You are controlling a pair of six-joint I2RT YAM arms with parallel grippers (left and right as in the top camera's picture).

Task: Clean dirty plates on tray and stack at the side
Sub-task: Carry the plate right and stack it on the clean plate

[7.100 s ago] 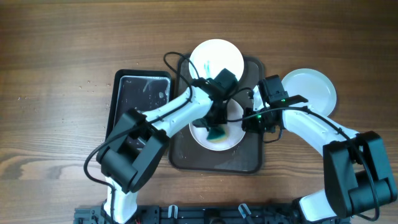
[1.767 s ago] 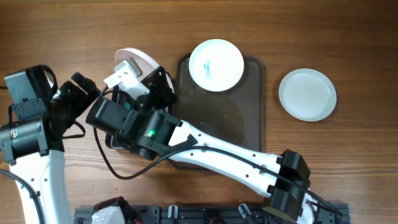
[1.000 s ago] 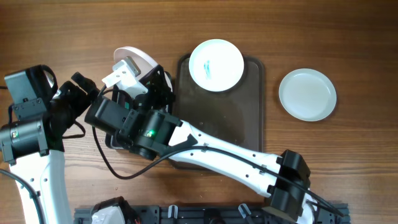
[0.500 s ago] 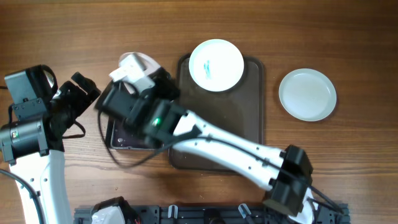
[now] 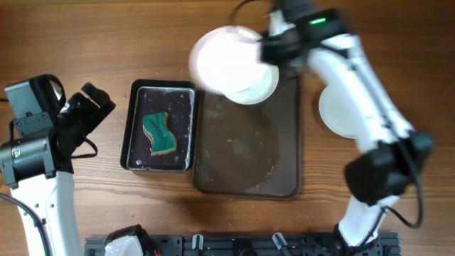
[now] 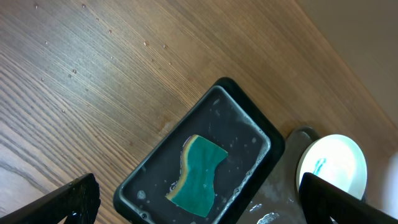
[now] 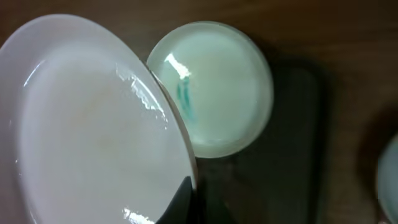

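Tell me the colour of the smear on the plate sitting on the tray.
Teal-green smear on the white plate; right wrist view shows it best.

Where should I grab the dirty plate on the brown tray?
I'd pinch the dirty plate by its rim, from above, on the side nearest the middle of the brown tray. It lies flat, so only the rim offers an edge.

We can read no text, label, brand, number or sign in any view, whether on the plates, the trays, the sponge or the arms.
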